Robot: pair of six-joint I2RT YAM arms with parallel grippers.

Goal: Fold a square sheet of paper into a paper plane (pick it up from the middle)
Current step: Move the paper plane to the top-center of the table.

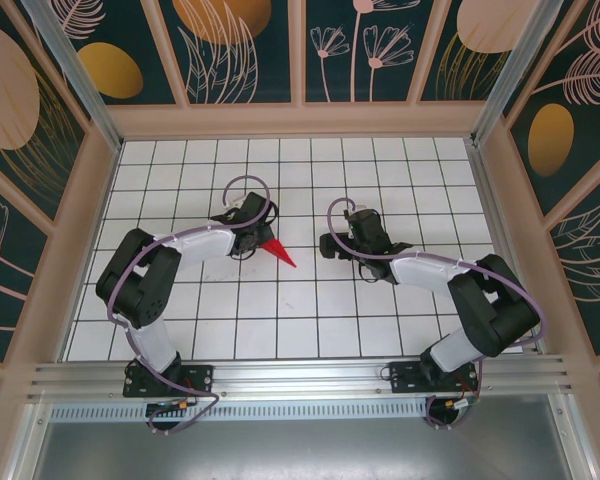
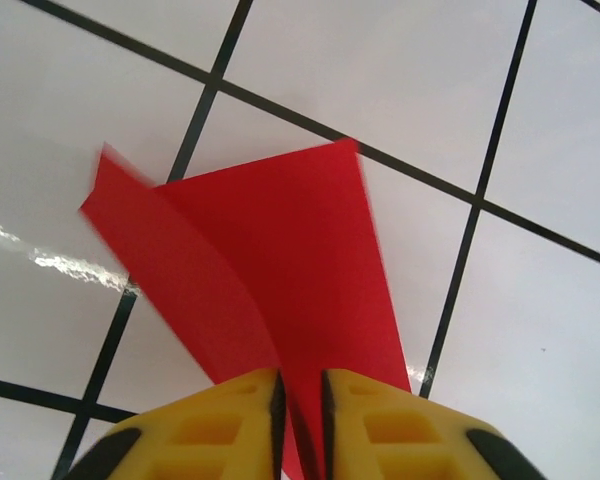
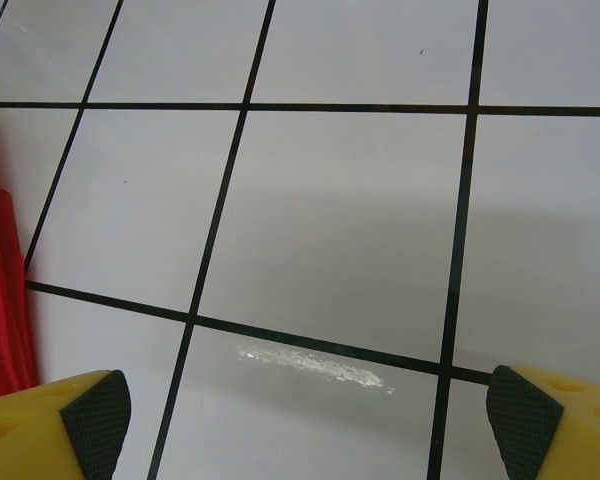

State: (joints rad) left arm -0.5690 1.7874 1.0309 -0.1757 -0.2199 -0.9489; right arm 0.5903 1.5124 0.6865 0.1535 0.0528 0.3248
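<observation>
The paper plane point(image 1: 280, 254) is a narrow, pointed red dart lying near the middle of the white grid table, its tip pointing to the lower right. In the left wrist view its two red wings point(image 2: 280, 250) spread outward and its centre fold runs down between the yellow fingers. My left gripper point(image 2: 300, 400) is closing on that fold, and in the top view this gripper point(image 1: 255, 243) sits at the plane's wide end. My right gripper point(image 1: 325, 243) hovers just right of the plane. Its jaws point(image 3: 310, 420) are wide open over bare tile, with a red paper edge point(image 3: 0, 290) at the far left.
The white gridded tabletop point(image 1: 310, 310) is walled by a wooden frame with patterned panels point(image 1: 300, 120). A scuffed glossy patch point(image 3: 310, 365) marks the tile between the right fingers. Both arm bases stand on the metal rail point(image 1: 300, 375) at the near edge.
</observation>
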